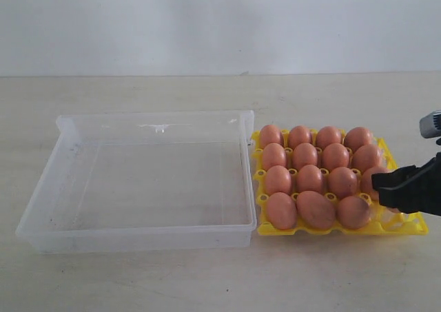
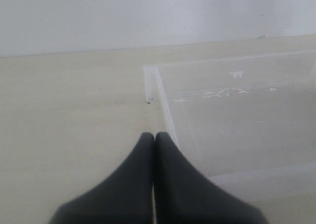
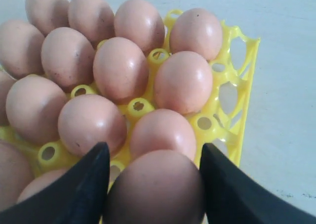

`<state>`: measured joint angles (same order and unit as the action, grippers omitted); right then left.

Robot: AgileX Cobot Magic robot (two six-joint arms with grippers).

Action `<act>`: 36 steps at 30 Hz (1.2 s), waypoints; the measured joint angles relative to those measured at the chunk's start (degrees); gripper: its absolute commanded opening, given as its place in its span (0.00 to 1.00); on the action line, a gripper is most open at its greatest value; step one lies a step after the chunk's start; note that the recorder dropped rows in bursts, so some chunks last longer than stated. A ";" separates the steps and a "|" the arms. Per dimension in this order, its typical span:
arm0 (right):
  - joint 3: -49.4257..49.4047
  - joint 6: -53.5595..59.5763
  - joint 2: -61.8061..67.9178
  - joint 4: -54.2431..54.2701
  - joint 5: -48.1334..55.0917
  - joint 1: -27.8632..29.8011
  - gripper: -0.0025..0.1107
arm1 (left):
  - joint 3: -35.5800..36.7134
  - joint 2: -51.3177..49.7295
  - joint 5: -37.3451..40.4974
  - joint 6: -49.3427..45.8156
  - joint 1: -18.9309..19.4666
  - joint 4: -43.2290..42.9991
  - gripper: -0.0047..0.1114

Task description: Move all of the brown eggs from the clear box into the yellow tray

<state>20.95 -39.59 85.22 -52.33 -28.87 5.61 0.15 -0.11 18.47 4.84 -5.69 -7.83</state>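
We judge this to be the closing step. The clear box [image 1: 138,237] on the left of the desk [image 1: 138,281] holds no eggs, and the brown eggs [image 1: 310,178] fill all but one cup of the yellow tray [image 1: 408,226], which stands just right of the box. The right tool [image 3: 154,154] is at the tray's near right corner, its jaws set wide around the last egg [image 3: 155,189] but not pressing it. From the wrist view we cannot tell whether that egg already rests in its cup. The left tool [image 2: 154,138] is pinched together with nothing in it, over bare desk beside the box. Next, we think the egg must be settled into the free corner cup, clear of its neighbour. Then the jaws should part gently and the tool rise straight up.
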 measured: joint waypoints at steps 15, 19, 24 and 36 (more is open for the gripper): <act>0.00 1.19 0.00 1.42 1.25 -3.38 0.56 | 0.00 0.00 0.00 0.00 0.00 0.10 0.00; 0.00 1.50 0.00 2.13 1.33 -3.38 0.56 | 0.00 0.00 0.00 0.00 0.00 0.10 0.00; 2.40 1.16 -2.20 2.37 1.60 -3.38 0.45 | 0.00 0.00 0.00 0.00 0.00 0.10 0.00; 14.65 -19.44 -26.54 2.50 6.46 -3.38 0.02 | 0.00 0.00 0.00 0.00 0.00 0.57 0.00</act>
<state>35.61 -59.03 58.69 -49.84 -22.41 2.23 0.15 -0.11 18.47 4.84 -5.69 -7.26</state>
